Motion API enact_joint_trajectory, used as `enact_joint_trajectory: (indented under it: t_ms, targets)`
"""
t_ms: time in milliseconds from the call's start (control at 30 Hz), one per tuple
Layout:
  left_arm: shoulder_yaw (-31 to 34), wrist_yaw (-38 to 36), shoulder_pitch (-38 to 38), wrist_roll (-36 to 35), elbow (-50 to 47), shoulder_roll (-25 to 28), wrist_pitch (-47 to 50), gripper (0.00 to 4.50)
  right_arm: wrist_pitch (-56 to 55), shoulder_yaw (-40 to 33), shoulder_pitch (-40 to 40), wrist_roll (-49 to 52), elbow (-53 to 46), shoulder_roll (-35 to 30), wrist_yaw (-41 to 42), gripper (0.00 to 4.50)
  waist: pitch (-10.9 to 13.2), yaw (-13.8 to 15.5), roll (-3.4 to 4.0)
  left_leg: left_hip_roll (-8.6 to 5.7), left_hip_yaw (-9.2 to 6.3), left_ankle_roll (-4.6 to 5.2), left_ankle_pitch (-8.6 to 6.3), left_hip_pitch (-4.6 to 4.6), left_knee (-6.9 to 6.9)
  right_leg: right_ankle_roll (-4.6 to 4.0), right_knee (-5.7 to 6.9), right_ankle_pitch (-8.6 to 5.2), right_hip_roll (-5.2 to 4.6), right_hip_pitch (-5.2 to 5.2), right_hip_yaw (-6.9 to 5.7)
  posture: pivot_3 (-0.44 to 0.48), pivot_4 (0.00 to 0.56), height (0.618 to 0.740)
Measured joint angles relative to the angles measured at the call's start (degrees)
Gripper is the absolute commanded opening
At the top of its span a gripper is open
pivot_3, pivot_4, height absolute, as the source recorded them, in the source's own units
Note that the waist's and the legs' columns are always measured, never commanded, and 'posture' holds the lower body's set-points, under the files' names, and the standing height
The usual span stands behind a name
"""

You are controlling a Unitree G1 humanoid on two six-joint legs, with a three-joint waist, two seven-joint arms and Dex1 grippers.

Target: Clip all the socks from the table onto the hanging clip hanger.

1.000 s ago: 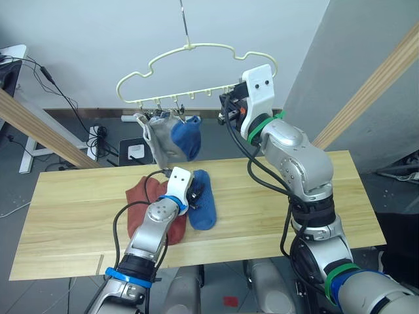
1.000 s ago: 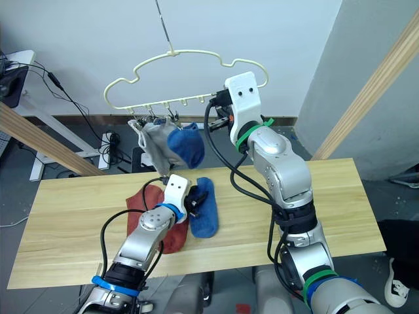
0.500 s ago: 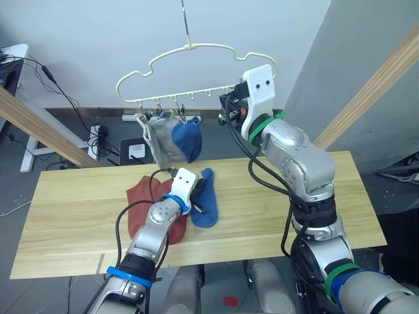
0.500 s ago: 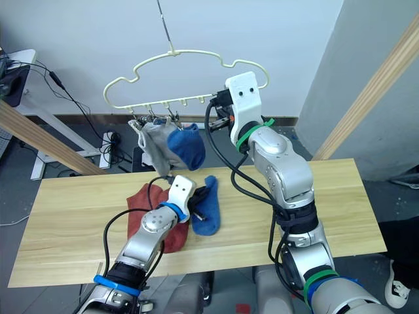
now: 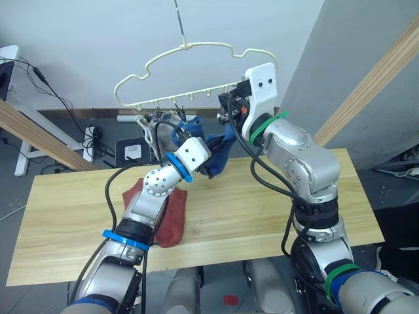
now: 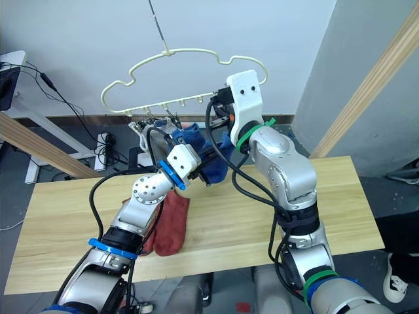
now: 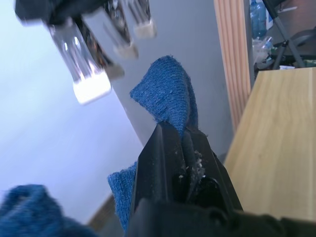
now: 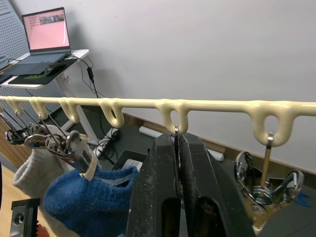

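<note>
I have the left hand [image 7: 182,148] raised above the desk [image 5: 275,209], its two black fingers pinched on a blue sock [image 7: 165,94] and holding it up just below the clip hanger [image 5: 196,49]. In the left wrist view the sock's edge sticks up between the fingers, close to a few of the hanger's metal clips [image 7: 89,64]. The right hand [image 8: 177,148] is up at the hanger's lower bar; its fingers are closed tight on the thin wire of one clip [image 8: 175,133] that hangs from a loop of the bar. Another clip [image 8: 266,180] dangles free just beside it. Toward the left end of the bar, a light grey sock [image 8: 34,165] and a second blue sock [image 8: 91,200] are already clipped on and hang side by side, touching. A rust-red sock [image 5: 170,216] lies flat on the desk under my left arm, near the front edge
</note>
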Motion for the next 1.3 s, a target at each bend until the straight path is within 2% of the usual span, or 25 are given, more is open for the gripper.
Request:
enact_joint_trajectory:
  t_ms: [400, 600, 867, 967, 1067, 1100, 1300]
  targets:
    - [0.4, 5.8, -0.7, 3.7, 4.3, 1.6, -3.0, 0.01, 0.2, 0.0, 0.0, 0.4, 0.0, -0.1, 0.0, 0.00, 0.0, 0.0, 0.00, -0.02, -0.02, 0.00, 0.00, -0.01, 0.01, 0.01, 0.00, 0.01, 0.00, 0.00, 0.00, -0.119, 0.347, 0.740]
    - [1.0, 6.5, -3.4, 3.7, 4.6, 1.0, -3.6, 0.01, 0.9, 0.0, 0.0, 1.6, -0.3, -0.1, 0.1, 0.00, 0.0, 0.0, 0.00, -0.03, -0.01, 0.00, 0.00, -0.02, 0.02, 0.01, 0.00, 0.01, 0.00, -0.01, 0.00, -0.120, 0.350, 0.740]
    - [1.4, 7.0, -3.4, 3.7, 5.4, 0.9, -3.7, 0.01, 1.5, 0.1, 0.1, 1.9, -0.6, -0.3, 0.0, 0.00, 0.0, -0.1, 0.00, -0.03, -0.01, 0.00, 0.00, -0.02, 0.02, 0.01, 0.01, 0.01, 0.00, -0.02, 0.00, -0.120, 0.352, 0.740]
    - [1.5, 7.0, -3.5, 3.7, 5.8, 0.9, -3.7, 0.00, 1.6, -0.1, 0.2, 2.0, -0.6, 0.0, -0.3, 0.78, 0.0, -0.1, 0.00, -0.02, -0.01, 0.00, 0.00, -0.02, 0.02, 0.01, 0.01, 0.01, 0.00, -0.02, 0.00, -0.118, 0.352, 0.740]
    - [1.5, 6.6, -3.5, 2.9, 6.4, 0.9, -3.7, 0.00, 1.8, -0.2, 0.4, 2.0, -0.6, -0.1, -0.6, 1.98, 0.0, -0.1, 0.00, -0.03, -0.01, 0.00, 0.00, -0.03, 0.02, 0.01, 0.01, 0.01, 0.00, -0.03, 0.00, -0.118, 0.354, 0.740]
    - [1.5, 5.9, -3.5, 2.1, 6.5, 0.8, -3.6, 0.24, 1.8, -0.2, 0.5, 2.0, -0.6, -0.2, -0.6, 2.33, 0.0, -0.1, 0.00, -0.03, -0.01, 0.00, 0.00, -0.04, 0.02, 0.01, 0.01, 0.01, 0.00, -0.03, 0.00, -0.118, 0.354, 0.740]
    - [1.5, 0.5, -2.2, -3.8, 4.8, -0.2, -1.7, 1.92, 2.6, -0.3, 1.5, 2.0, -1.1, -2.0, -0.7, 2.33, 0.0, -0.1, 0.00, -0.02, -0.01, 0.00, 0.00, -0.05, 0.02, 0.01, -0.01, 0.01, 0.00, -0.03, -0.01, -0.121, 0.355, 0.740]
